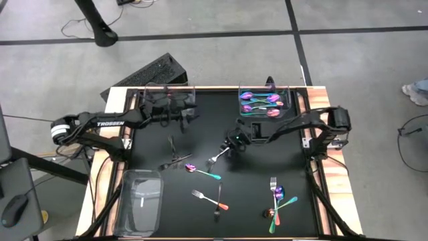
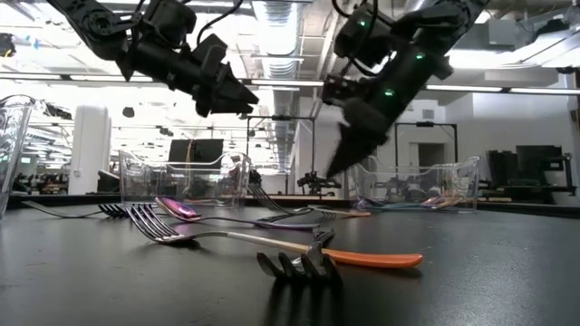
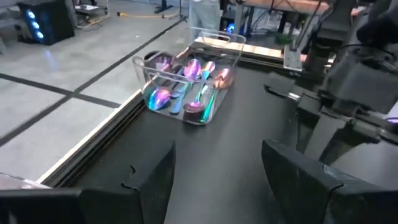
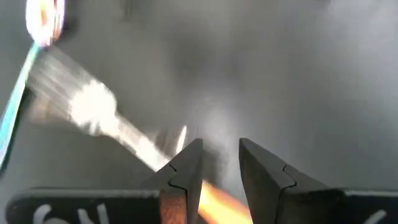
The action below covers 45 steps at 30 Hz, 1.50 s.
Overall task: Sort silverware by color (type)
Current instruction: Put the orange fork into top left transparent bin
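My right gripper [image 1: 229, 146] [image 2: 333, 170] is over the middle of the black table, pointing down, shut on a fork [image 1: 216, 158] that has a silvery head and an orange handle. My left gripper [image 1: 180, 115] [image 3: 217, 177] hovers open beside the clear far-left tray [image 1: 167, 99] and touches nothing. The far-right tray [image 1: 262, 105] [image 3: 186, 93] holds several iridescent spoons. Loose on the table lie an iridescent spoon [image 1: 200, 171], dark pieces [image 1: 174, 159], an orange-handled fork [image 1: 208, 199] and a mixed cluster [image 1: 277, 201]. My right gripper [image 4: 221, 158] pinches the fork's orange handle [image 4: 214, 202] between its two fingers, coming from above. The silvery tined head [image 4: 90, 109] sticks out past the fingertips toward the iridescent spoon. Whether the head rests on the table, I cannot tell.
A third clear tray [image 1: 140, 201] stands at the near-left corner with one pale piece in it. In the low view, forks [image 2: 299, 258] lie close in front of the camera. The table's wooden rim [image 1: 100, 167] runs along both sides.
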Each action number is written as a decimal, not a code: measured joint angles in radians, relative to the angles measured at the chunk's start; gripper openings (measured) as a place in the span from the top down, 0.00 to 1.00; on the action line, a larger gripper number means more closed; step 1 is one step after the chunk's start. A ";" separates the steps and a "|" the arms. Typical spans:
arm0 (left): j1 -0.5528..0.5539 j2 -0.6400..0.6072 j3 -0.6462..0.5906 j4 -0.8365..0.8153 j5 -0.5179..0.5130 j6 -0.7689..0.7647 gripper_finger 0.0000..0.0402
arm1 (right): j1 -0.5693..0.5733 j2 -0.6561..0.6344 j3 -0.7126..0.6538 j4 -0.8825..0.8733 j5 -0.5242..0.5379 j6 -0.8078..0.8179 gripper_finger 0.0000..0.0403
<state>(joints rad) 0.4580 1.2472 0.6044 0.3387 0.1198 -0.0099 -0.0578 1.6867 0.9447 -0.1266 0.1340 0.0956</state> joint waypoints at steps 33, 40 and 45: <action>-0.060 0.021 0.000 -0.025 -0.062 0.036 0.44 | 0.024 0.108 -0.009 0.025 -0.093 -0.018 0.96; -0.096 0.130 0.000 0.080 0.122 0.101 0.44 | 0.011 -0.030 -0.007 0.062 -0.077 -0.025 0.97; -0.149 0.224 0.028 0.177 0.129 0.218 0.44 | 0.000 -0.064 -0.007 0.080 -0.081 -0.017 0.97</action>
<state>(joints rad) 0.3088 1.4713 0.6329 0.5155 0.2485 0.2081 -0.0577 1.6225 0.9375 -0.0463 0.0532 0.0786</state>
